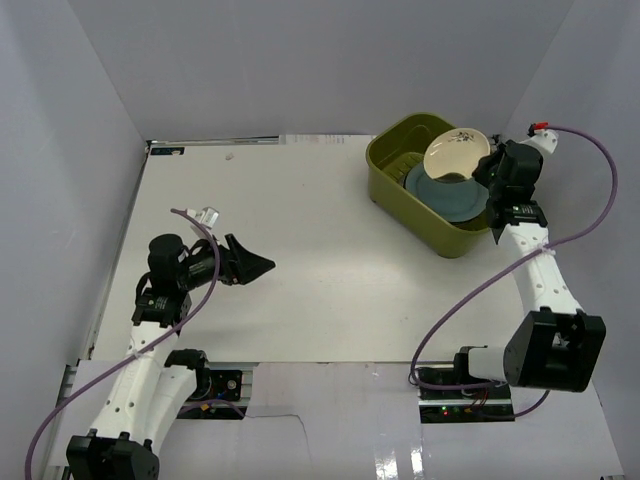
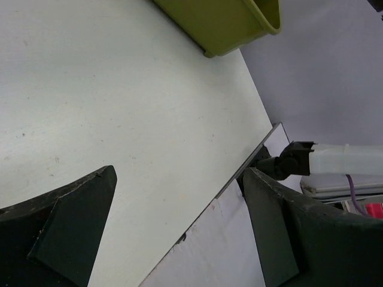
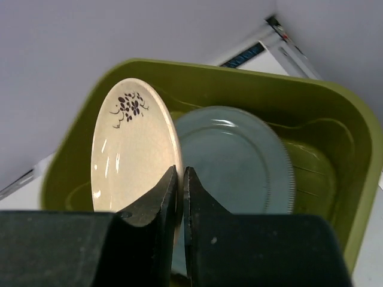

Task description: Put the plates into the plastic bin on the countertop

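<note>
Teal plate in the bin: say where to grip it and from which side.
Take the teal plate by its ribbed rim on the side away from the cream plate, coming from above. That edge looks exposed inside the bin; the right gripper crowds the other.

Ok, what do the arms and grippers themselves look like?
The left arm and right arm have white links and black joint housings. The left gripper and right gripper have matte black, wedge-shaped fingers. A purple cable loops along each arm; the right one's meets a white, red-tipped plug.
</note>
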